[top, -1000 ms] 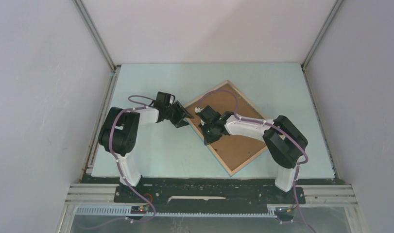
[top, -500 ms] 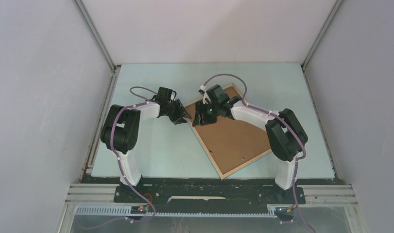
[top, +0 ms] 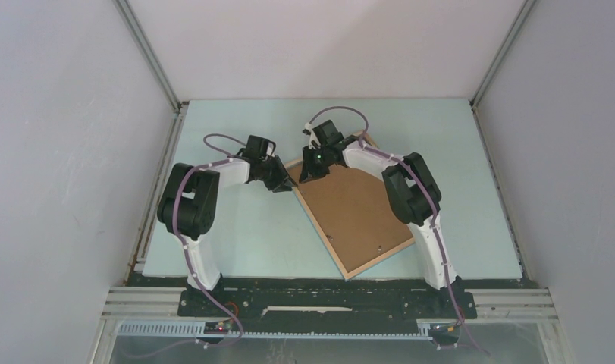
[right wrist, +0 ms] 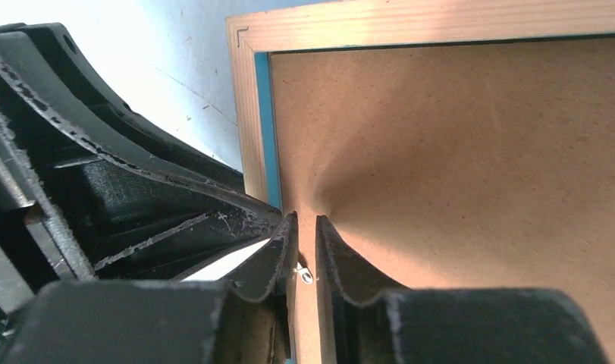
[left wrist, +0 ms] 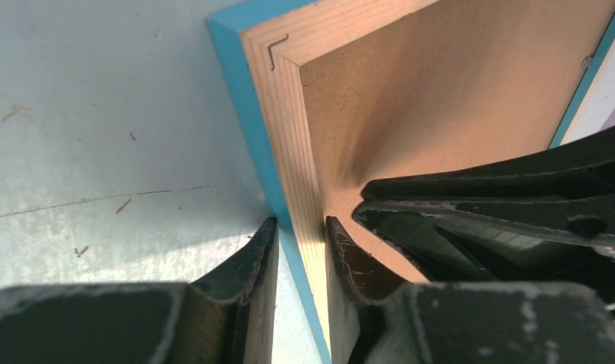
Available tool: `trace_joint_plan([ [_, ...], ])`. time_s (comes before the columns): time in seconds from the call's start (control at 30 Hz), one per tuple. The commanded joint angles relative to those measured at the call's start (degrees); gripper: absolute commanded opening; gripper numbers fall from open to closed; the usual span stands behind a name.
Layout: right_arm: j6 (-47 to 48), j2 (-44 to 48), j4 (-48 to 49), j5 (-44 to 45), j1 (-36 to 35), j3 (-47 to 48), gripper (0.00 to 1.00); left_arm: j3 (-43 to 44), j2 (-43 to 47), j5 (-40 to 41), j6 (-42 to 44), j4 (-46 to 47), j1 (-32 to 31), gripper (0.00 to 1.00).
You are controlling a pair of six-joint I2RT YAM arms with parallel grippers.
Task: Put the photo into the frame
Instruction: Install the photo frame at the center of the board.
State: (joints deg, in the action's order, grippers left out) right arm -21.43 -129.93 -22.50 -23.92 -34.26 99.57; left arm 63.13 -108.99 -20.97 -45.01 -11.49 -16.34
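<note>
- The left hand (left wrist: 300, 227) is clamped on one rail of the large, thin rectangular picture frame (left wrist: 289, 129). One finger presses the outer blue edge and the other the inner side, a little way along from a corner.
- The right hand (right wrist: 305, 220) is almost closed over the edge of the plain brown backing board (top: 357, 208), close beside the left hand. A small metal tab (right wrist: 305, 275) shows between its fingers.
- The frame is light, straight-grained wood on its back and bright blue on its outer and inner edges.
- It lies back up and askew around the middle of the pale blue-green tabletop (top: 243, 235). One corner is close to the middle of the near edge, and the gripped end points towards the far edge.
- The board fills the frame's opening.
</note>
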Motion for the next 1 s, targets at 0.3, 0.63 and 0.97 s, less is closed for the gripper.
trace_joint_plan([
  [0.3,-4.65,1.04,6.6,-10.04,0.13,-9.38,0.11,0.08,-3.16,6.37,1.61,-2.58,2.42,0.01],
  [0.63,-10.18,0.31,14.21,-21.78,1.06,-15.78,0.1,0.5,-4.1,5.4,1.33,-2.5,3.04,0.0],
  [0.97,-8.95,0.63,13.57,-25.38,3.15,-12.91,0.12,0.29,-3.96,4.97,1.42,-1.68,3.07,0.0],
])
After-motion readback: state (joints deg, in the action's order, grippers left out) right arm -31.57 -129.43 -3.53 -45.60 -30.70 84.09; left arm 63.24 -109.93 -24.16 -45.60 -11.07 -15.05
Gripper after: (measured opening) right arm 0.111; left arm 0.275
